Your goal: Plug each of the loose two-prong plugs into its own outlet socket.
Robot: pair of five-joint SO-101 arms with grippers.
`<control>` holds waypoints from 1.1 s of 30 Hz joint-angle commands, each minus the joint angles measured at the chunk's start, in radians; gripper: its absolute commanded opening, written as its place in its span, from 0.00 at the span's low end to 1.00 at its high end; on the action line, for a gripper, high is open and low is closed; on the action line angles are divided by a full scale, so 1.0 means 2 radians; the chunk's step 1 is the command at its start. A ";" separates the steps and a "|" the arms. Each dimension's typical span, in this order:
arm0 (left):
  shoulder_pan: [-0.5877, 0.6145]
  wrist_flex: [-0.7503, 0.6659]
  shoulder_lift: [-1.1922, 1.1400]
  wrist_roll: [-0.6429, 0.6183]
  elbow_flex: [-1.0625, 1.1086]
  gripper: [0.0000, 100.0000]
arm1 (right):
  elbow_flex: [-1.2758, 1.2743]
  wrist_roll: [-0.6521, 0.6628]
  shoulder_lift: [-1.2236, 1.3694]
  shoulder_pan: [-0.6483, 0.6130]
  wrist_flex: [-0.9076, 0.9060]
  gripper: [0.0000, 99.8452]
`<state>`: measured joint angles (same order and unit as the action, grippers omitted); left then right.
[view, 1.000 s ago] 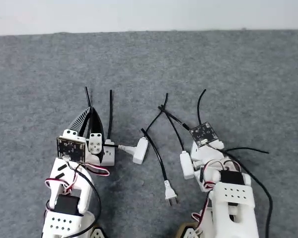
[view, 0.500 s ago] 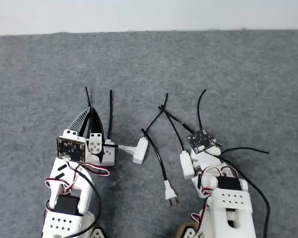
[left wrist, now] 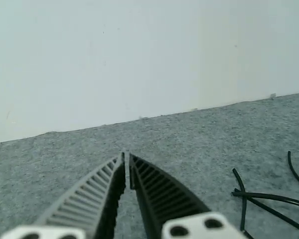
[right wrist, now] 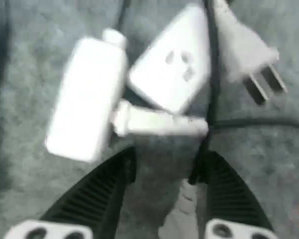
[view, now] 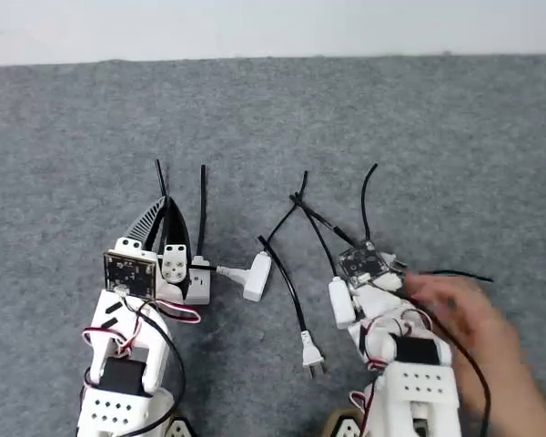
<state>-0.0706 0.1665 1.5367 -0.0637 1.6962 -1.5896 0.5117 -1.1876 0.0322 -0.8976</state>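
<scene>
- Hand (view: 464, 314) in shot, lower right, beside the right arm (view: 409, 364). It wasn't there half a second ago. It's blurred and loosely spread. Can't tell if it holds anything or touches the cables.
- Right arm itself?
- It drew back toward its base over the last second. The right gripper (right wrist: 167, 157) has its jaws part open with nothing clamped. A white block (right wrist: 87, 99) and a socket face (right wrist: 172, 64) lie just beyond its tips.
- Left?
- Unchanged. The left gripper (left wrist: 127, 159) is all but closed, empty, and well above the grey carpet (view: 73, 137).
- Plugs?
- The loose plug (view: 311, 353) lies on the carpet between the arms, prongs bare, in no outlet. The white socket (view: 257, 275) lies just beside the left arm with a white lead running to it. Can't tell if that lead is seated.
- Meaning?
- My read is that a person is stepping in and the arm is backing off. At least one plug is still to go.
</scene>
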 commanded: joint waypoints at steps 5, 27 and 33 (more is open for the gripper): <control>-0.005 -0.016 -0.005 0.005 -0.003 0.01 | -0.034 -0.005 -0.112 0.001 0.004 0.22; -0.018 -0.015 -0.005 0.006 -0.003 0.01 | -0.048 -0.004 -0.280 0.003 -0.185 0.22; -0.019 -0.015 -0.005 0.006 -0.003 0.01 | -0.048 -0.004 -0.280 0.003 -0.185 0.22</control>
<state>-0.1013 0.1665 1.5336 -0.0637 1.6962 -1.6755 0.5132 -1.7354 0.0276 -1.2597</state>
